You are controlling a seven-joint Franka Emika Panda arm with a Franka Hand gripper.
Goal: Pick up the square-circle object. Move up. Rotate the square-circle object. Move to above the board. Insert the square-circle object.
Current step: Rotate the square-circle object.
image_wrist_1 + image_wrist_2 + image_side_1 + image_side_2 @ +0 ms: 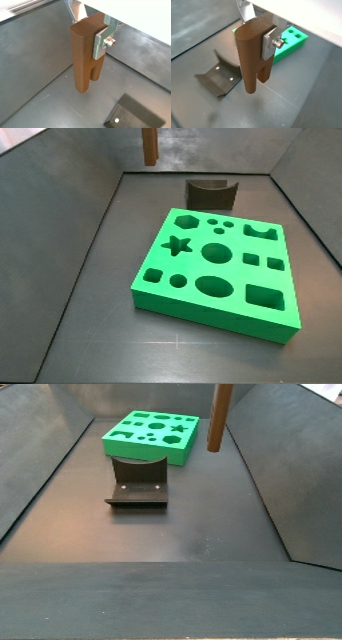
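Note:
The square-circle object (85,57) is a tall mid-brown block with two prong-like legs. It hangs upright, legs down, well above the floor. My gripper (90,29) is shut on its upper end, with a silver finger (100,44) pressed on each side; both wrist views show this (259,30). In both side views only the object shows, at the top edge (150,146) (217,419), and the gripper is out of frame. The green board (221,268) with many shaped holes lies flat on the floor (150,434). The object hangs beside the board's edge, not over it.
The dark fixture (138,484) stands on the floor next to the board, also seen in a side view (211,192) and both wrist views (219,75) (137,117). Sloping grey walls (267,474) enclose the floor.

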